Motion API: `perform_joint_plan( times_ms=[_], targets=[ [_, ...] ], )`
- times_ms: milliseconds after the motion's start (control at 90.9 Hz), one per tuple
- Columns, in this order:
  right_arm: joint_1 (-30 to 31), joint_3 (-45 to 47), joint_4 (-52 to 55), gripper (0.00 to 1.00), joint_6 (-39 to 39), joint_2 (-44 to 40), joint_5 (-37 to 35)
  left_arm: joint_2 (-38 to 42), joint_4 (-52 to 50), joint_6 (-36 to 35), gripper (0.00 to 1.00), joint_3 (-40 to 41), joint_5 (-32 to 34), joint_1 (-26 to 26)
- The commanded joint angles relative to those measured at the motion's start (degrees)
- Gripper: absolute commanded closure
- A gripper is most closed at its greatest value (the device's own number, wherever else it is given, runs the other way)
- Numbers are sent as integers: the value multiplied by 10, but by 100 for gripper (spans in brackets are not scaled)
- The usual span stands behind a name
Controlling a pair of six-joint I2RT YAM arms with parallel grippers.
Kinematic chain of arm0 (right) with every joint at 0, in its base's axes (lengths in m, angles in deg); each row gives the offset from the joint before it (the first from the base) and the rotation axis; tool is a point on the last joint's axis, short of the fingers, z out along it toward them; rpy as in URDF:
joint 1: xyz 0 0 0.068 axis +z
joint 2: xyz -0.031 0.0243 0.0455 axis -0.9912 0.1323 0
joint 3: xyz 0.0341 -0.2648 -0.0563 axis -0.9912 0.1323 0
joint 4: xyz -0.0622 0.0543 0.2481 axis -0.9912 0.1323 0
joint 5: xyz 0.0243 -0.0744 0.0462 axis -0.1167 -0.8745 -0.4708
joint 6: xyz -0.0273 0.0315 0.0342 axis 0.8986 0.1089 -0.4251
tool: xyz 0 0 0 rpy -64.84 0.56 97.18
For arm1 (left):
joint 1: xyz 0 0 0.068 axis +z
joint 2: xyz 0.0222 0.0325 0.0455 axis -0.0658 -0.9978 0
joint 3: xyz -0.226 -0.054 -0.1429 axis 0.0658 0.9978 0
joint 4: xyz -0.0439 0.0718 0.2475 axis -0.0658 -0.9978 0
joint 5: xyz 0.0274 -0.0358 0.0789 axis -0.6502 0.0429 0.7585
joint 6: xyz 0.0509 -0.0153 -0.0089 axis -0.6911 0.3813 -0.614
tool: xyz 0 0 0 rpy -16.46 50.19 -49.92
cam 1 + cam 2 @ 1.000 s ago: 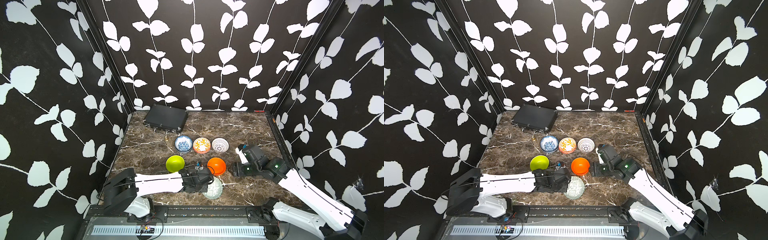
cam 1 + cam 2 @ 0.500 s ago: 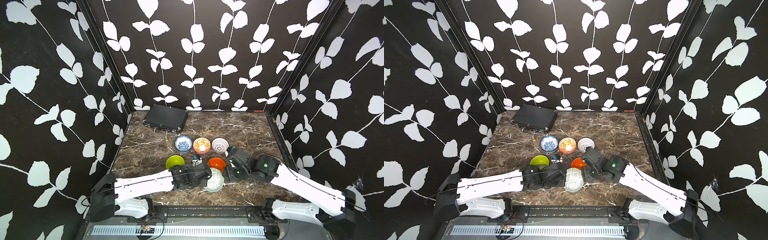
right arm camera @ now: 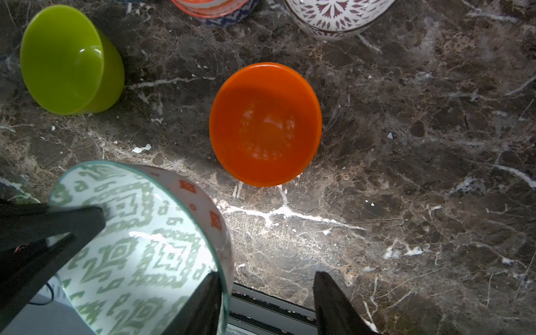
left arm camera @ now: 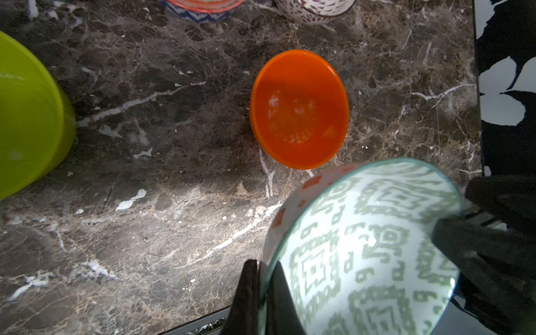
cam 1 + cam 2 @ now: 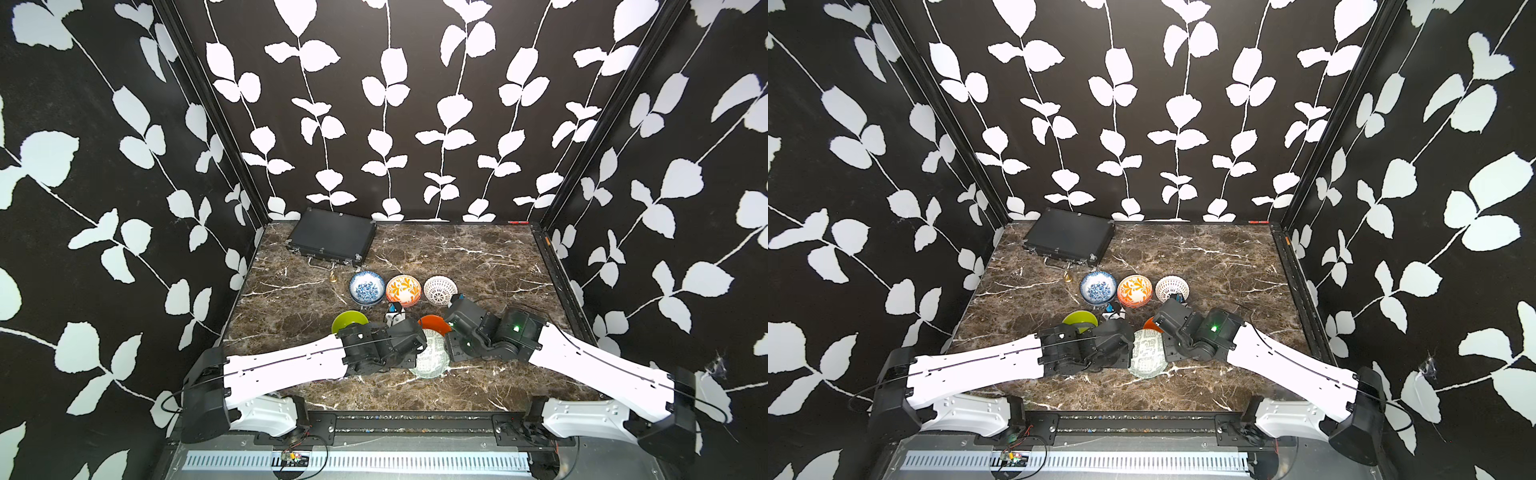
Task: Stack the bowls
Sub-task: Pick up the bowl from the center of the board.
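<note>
The pale green patterned bowl (image 5: 430, 360) (image 4: 371, 255) (image 3: 139, 249) hangs tilted above the table's near middle. My left gripper (image 4: 264, 265) is shut on its rim, one finger on each side of the wall. At the opposite rim my right gripper (image 3: 266, 275) stands open, with one finger inside the bowl and the other well clear outside. Just beyond sits the plain orange bowl (image 5: 434, 323) (image 4: 298, 108) (image 3: 265, 124), upright and empty. A plain lime bowl (image 5: 349, 322) (image 3: 66, 58) stands to its left.
A row farther back holds a blue-white floral bowl (image 5: 366, 286), an orange-white patterned bowl (image 5: 403, 289) and a white lattice bowl (image 5: 439, 289). A flat black case (image 5: 332, 239) lies at the back left. The table's front edge runs just under the held bowl.
My right gripper has swung left from beside the orange bowl to the green bowl's rim, its jaws narrowing. The left gripper has carried the bowl a little farther from the front edge.
</note>
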Motion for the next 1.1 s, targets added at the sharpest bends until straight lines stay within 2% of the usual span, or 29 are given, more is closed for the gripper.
perform_joint_plan(
  times_ms=[0, 297, 495, 638, 836, 902, 913, 968, 1023, 1045, 1089],
  targets=[
    [5, -5, -7, 48, -8, 4, 2, -2, -7, -7, 100, -35, 17, 1],
    [10, -5, -14, 55, -17, 17, -6, -16, -12, -8, 100, -55, 23, 2],
    [11, -12, -10, 72, -17, 29, -9, -24, -18, -9, 100, -69, 26, 2],
    [11, -8, -14, 76, -17, 34, -11, -33, -21, -10, 100, -81, 28, 3],
    [11, -7, -13, 100, -20, 30, -21, -40, -19, -11, 100, -86, 26, 2],
    [11, -8, -8, 100, -23, 30, -26, -40, -16, -11, 100, -85, 24, 3],
    [10, -8, -7, 100, -24, 30, -26, -40, -15, -12, 96, -85, 23, 3],
    [10, -9, -3, 100, -29, 31, -30, -38, -8, -14, 59, -82, 22, 2],
    [5, -8, -3, 100, -33, 28, -31, -34, -8, -15, 13, -82, 25, 2],
    [2, -7, -5, 100, -33, 27, -29, -32, -8, -17, 4, -82, 27, 2],
    [-10, -6, -8, 100, -31, 23, -22, -24, -9, -19, 2, -82, 33, 2]
  ],
)
